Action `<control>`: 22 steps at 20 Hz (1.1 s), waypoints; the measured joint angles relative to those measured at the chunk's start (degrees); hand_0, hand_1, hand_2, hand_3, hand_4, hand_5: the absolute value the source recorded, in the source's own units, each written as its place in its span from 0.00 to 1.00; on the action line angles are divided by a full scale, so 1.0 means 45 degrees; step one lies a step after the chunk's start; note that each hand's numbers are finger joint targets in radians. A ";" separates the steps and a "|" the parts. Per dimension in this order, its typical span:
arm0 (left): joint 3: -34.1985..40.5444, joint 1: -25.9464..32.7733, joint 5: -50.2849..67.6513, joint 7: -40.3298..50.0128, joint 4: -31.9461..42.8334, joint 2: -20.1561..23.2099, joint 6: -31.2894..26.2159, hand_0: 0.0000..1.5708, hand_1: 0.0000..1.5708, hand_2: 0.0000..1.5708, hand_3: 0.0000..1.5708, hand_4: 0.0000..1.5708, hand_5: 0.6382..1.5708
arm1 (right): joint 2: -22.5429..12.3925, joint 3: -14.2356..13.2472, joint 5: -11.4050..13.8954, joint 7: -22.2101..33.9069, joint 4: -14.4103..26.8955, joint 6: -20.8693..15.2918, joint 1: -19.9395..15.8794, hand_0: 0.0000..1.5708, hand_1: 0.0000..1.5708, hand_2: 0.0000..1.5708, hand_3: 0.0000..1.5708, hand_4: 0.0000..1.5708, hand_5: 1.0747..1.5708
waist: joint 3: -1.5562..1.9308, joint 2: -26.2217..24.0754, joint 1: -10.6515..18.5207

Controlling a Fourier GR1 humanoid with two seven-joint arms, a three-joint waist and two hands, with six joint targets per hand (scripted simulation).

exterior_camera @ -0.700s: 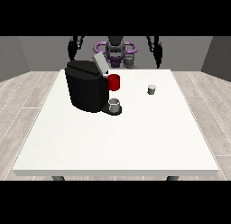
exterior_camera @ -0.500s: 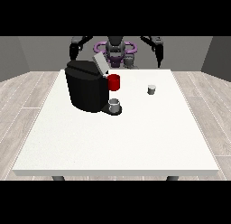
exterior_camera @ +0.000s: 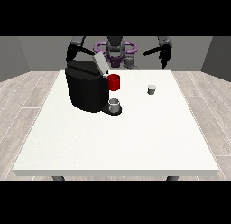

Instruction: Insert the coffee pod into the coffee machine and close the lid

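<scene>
Front view, hand at the view's right (exterior_camera: 165, 55) raised, holding nothing, coffee pod (exterior_camera: 151, 89) untouched

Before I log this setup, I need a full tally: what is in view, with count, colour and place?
Table: one, white, fills the middle.
Coffee machine: one, black, table's left part, grey lid raised.
Red part: one, on the machine's right side.
Cup: one, grey, on the machine's base.
Coffee pod: one, grey, standing alone right of the machine.
Hand at the view's left: black, behind the machine.
Hand at the view's right: black, above the far edge.
</scene>
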 measured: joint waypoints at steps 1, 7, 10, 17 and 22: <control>0.0022 -0.0316 -0.0127 0.0226 0.0152 0.0134 -0.0080 0.00 0.00 0.00 0.00 0.00 1.00 | 0.0019 -0.0007 0.0067 -0.0035 0.0077 -0.0067 -0.0134 0.00 0.00 0.00 0.00 0.00 1.00 | 0.0002 0.0125 -0.0088; 0.0453 -0.2009 -0.0789 0.0546 0.1779 0.1221 -0.0675 0.00 0.00 0.00 0.00 0.00 1.00 | 0.0316 0.0436 0.0503 -0.0191 0.0078 -0.0264 -0.0671 0.00 0.00 0.00 0.00 0.00 1.00 | 0.0010 0.1022 -0.0769; 0.0426 -0.2558 -0.1343 0.0390 0.2757 0.1540 -0.0745 0.00 0.00 0.00 0.00 0.00 1.00 | 0.0482 0.0576 0.0436 0.0128 -0.0036 -0.0281 -0.1113 0.00 0.00 0.00 0.00 0.00 1.00 | 0.0009 0.1528 -0.1012; 0.0221 -0.3617 -0.2720 -0.0588 0.5192 0.1668 -0.0442 0.00 0.00 0.00 0.00 0.00 1.00 | 0.0586 0.0726 0.0706 0.0475 0.0178 -0.0410 -0.1482 0.00 0.00 0.00 0.00 0.00 1.00 | 0.0004 0.2211 -0.1214; -0.0041 -0.4423 -0.3745 -0.0756 0.6270 0.1399 0.0231 0.31 0.31 0.46 0.31 0.00 1.00 | 0.0684 0.0612 0.0385 0.0400 0.0778 -0.0429 -0.1910 0.00 0.00 0.00 0.00 0.00 1.00 | 0.0007 0.2496 -0.1127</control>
